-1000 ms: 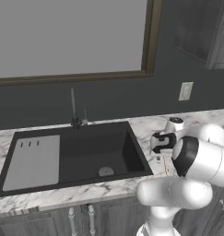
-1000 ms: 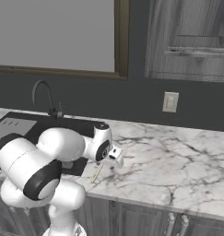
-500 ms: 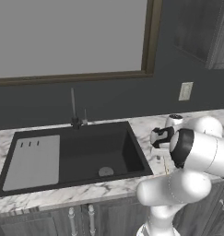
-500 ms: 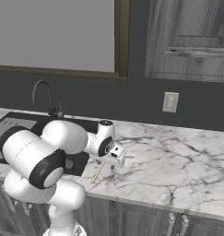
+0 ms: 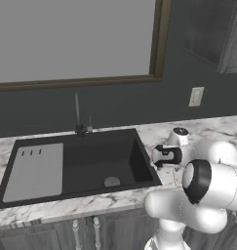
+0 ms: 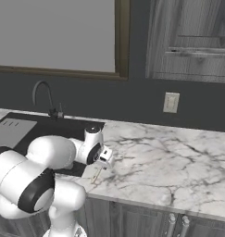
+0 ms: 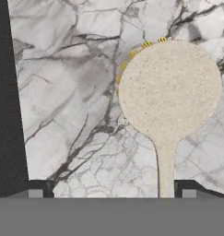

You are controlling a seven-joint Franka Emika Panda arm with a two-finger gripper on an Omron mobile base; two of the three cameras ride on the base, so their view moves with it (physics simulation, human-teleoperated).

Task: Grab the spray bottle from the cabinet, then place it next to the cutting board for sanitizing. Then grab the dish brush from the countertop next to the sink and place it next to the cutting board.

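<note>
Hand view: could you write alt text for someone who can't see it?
Looking straight down, the dish brush lies on the countertop, round pale head up, yellow bristles peeking out, handle running down between the open gripper tips. The sink's dark edge runs alongside.

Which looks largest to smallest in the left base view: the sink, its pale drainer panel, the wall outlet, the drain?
1. The sink, widest by far.
2. The drainer panel, covering its left part.
3. The wall outlet and the drain look close in size; too alike to rank.
</note>
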